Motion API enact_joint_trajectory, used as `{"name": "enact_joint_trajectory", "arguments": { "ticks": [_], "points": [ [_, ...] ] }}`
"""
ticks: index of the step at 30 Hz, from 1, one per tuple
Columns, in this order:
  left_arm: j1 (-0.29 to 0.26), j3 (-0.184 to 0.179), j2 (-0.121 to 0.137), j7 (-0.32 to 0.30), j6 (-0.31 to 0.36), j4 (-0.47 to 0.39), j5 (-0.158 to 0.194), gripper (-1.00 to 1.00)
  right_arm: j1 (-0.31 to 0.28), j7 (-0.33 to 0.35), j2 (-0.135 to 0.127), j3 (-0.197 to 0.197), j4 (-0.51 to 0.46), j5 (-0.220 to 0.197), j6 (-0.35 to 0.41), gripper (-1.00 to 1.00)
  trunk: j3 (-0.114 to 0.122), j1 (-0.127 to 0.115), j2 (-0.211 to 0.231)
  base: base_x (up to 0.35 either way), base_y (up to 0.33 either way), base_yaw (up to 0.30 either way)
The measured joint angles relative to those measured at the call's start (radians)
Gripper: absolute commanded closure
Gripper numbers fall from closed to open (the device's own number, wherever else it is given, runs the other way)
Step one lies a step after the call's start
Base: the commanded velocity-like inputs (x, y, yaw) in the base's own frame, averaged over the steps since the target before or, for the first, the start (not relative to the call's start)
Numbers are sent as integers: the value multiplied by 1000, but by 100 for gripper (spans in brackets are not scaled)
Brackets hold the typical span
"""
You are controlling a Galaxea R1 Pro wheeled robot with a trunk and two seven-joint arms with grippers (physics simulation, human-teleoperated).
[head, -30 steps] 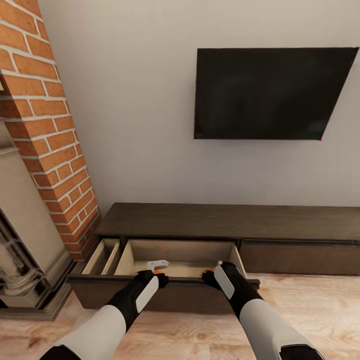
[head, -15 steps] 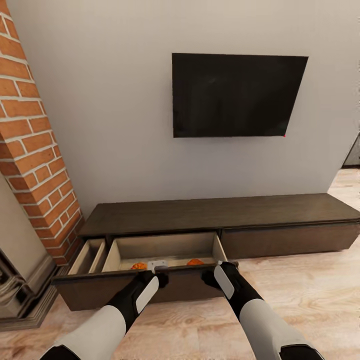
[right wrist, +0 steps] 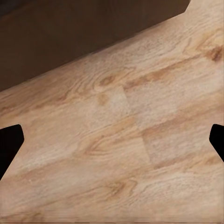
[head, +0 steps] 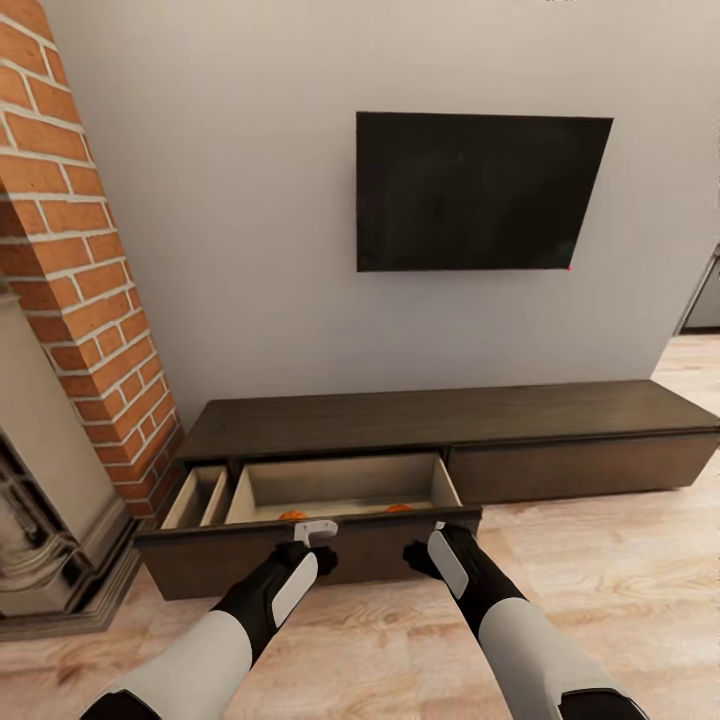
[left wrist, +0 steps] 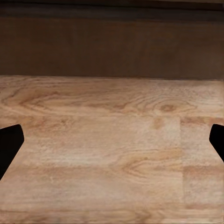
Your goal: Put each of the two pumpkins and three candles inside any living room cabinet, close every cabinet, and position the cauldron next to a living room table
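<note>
Cabinet: long low dark-brown unit under the wall TV, long axis running left-right across my view; main drawer pulled out toward me.
Pumpkins: two orange tops just showing inside the drawer, one left, one right, behind the drawer front.
Candles: can't see any.
Left hand: spread, empty, fingertips at the wrist view's edges, floor between them; touching or just short of the drawer front, can't tell which.
Right hand: spread, empty, just in front of the drawer front.
Key relation: drawer front lies straight ahead of both hands; my guess, an even forward push shuts it.
</note>
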Motion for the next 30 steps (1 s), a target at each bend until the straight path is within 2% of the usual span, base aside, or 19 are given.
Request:
{"name": "enact_joint_trajectory", "arguments": {
  "ticks": [5, 10, 15, 20, 25, 30],
  "points": [
    [0, 0, 0, 1, -2, 0, 0, -100, 0, 0, 0, 0, 0, 0, 0, -100, 0, 0, 0, -64, 1, -65],
    [0, 2, 0, 3, -3, 0, 0, -100, 0, 1, 0, 1, 0, 0, 0, -100, 1, 0, 0, -8, 0, -212],
    [0, 2, 0, 3, -6, 0, 0, -100, 0, 3, 0, 26, 0, 0, 0, -100, 4, 0, 0, -1, 0, -183],
    [0, 3, 0, 3, -7, -1, -1, -100, 0, 1, 0, 73, -1, -3, -3, -100, -8, 15, -28, 0, 0, 148],
    [0, 3, 0, 2, -8, -1, -1, -100, 0, 2, 0, 80, -2, -1, -2, -100, -24, 34, -63, 0, 0, 70],
    [0, 14, 0, 2, -7, 0, -2, -100, 0, 1, 0, 83, -1, -3, -3, -100, -38, 53, -98, 0, 0, 215]
  ]
}}
